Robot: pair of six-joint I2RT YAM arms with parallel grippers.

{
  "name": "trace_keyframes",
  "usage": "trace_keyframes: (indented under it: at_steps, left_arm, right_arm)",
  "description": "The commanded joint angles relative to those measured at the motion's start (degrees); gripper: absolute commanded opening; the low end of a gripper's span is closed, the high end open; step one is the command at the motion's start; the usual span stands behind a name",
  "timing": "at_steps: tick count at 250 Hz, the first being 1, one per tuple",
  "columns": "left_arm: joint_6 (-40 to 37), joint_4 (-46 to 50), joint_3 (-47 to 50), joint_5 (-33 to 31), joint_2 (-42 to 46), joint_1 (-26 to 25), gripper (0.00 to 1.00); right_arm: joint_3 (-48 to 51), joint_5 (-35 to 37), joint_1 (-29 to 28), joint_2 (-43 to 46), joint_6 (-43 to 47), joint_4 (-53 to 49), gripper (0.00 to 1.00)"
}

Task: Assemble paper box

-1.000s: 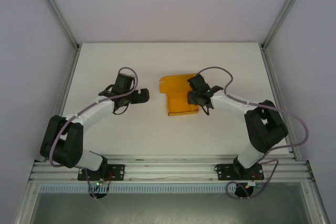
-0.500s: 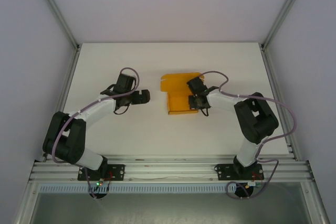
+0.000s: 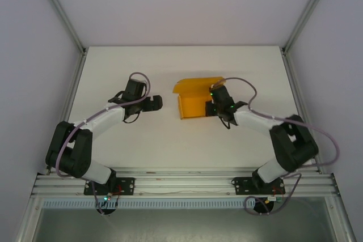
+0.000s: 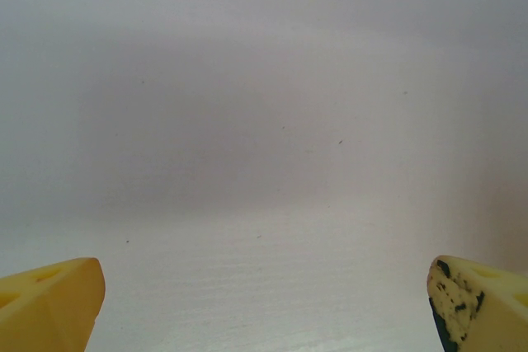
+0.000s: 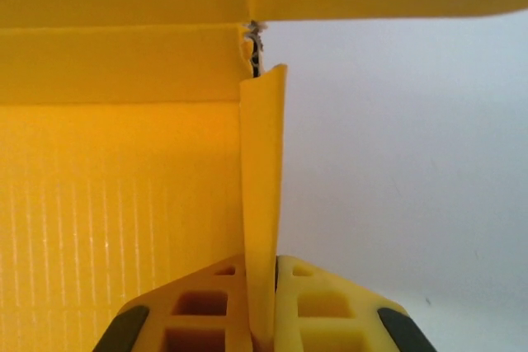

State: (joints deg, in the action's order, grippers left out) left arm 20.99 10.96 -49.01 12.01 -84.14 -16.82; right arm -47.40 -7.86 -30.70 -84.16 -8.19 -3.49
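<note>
The paper box (image 3: 193,99) is orange-yellow card at the middle of the table, partly folded up, with a panel raised and a flap arching over its top. My right gripper (image 3: 218,102) is at its right edge. In the right wrist view the right gripper (image 5: 262,290) is shut on a thin upright side flap (image 5: 262,171), with the wide orange panel (image 5: 115,204) to its left. My left gripper (image 3: 152,103) hangs left of the box, apart from it. In the left wrist view it (image 4: 264,307) is open, with bare table between its fingertips (image 4: 49,302).
The white table (image 3: 142,60) is bounded by metal frame posts (image 3: 72,77) on the left and right and by a rail (image 3: 181,182) at the near edge, where both arm bases sit. Grey cables loop over both arms.
The right gripper has shut on the box's right side flap. The card is still partly folded up, as before. The right arm's elbow swung outward. The left arm stayed put.
</note>
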Motion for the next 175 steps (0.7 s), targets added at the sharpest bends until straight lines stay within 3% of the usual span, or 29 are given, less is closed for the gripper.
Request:
trace_keyframes:
  at_steps: [1,45,70,122,175]
  left_arm:
    - [1.3,-5.9,0.5,3.3,2.6,0.8,1.0]
    - [2.6,-19.4,0.3,20.6,3.0,0.6,1.0]
    - [1.6,-24.5,-0.8,27.9,3.1,-0.9,1.0]
    - [-0.3,-25.4,-3.9,29.1,3.1,-4.0,1.0]
    - [-3.2,-25.9,-6.0,32.5,2.0,-7.0,1.0]
  right_arm:
    - [0.4,-8.3,0.3,8.8,2.3,12.6,0.0]
    - [2.3,-20.4,0.3,14.6,0.0,19.3,0.0]
    - [2.4,-21.9,-0.3,14.9,1.7,19.6,0.0]
    - [1.8,-22.2,-1.4,13.6,6.0,17.5,0.0]
    - [-0.4,-17.0,-3.2,11.2,8.4,13.4,0.0]
